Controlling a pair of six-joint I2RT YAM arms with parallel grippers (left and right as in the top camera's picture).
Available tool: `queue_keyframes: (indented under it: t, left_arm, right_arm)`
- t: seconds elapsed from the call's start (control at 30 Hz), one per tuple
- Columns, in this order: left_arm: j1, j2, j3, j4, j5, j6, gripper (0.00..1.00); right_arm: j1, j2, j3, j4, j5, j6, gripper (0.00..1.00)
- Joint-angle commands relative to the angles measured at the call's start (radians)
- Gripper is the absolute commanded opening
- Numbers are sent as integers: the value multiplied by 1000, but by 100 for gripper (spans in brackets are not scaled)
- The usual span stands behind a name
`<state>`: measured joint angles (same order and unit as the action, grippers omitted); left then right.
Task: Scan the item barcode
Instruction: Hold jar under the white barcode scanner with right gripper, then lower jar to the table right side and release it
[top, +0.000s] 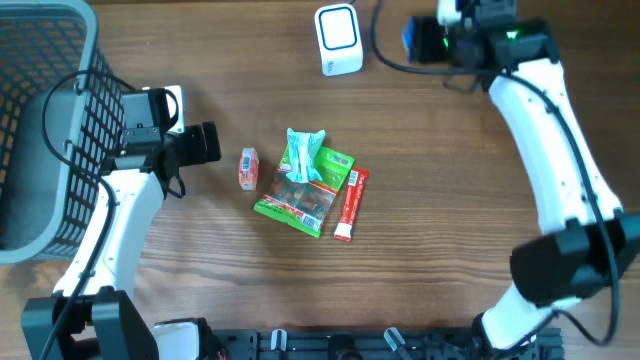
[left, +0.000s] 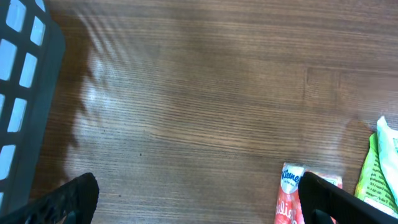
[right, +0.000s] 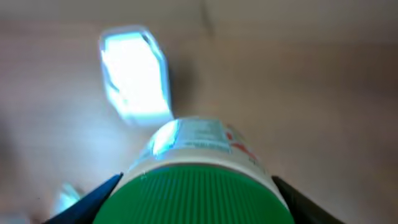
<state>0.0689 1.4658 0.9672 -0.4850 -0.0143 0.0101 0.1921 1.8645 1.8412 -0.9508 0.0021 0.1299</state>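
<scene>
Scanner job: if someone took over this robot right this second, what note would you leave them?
Left gripper: open, empty, over the table beside the tissue pack.
Right gripper: shut on a green-lidded jar, held facing the lit scanner.
Mid-table: green snack bag, red stick pack, teal packet. Basket at far left.
Done: jar presented to scanner.
Left: confirm the scan; it cannot be told from here.

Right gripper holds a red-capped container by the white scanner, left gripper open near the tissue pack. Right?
No: the cap is green, not red, as the right wrist view shows. Otherwise yes: right gripper holds the container by the white scanner, left gripper open near the tissue pack.
</scene>
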Motion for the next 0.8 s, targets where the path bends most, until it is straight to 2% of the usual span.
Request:
queue_keyframes:
  t: [0.0,0.17,0.37,0.4,0.5,0.67,0.77]
  left_arm:
    - [5,-14,16,3,-6,5,100]
    - [5,-14,16,3,-6,5,100]
    - [5,-14,16,3,-6,5,100]
    - [5,-14,16,3,-6,5,100]
    - [5,-14,16,3,-6,5,100]
    - [5,-14,16,3,-6,5,100]
    - [5,-14,16,3,-6,5,100]
  right_arm:
    - [-74,112,-100,-100,61,1,27]
    - [-203,148,-289,-49,33,4,28]
    - [-298,148,-382,15,-98,-60,31]
    - [-298,148,-384,16,-98,-59,36]
    - [-298,148,-384,3,-91,-65,81]
    - [-298,127,-273,-107,-48,-78,95]
    - [-297,93,-142,-224,-49,-103,95]
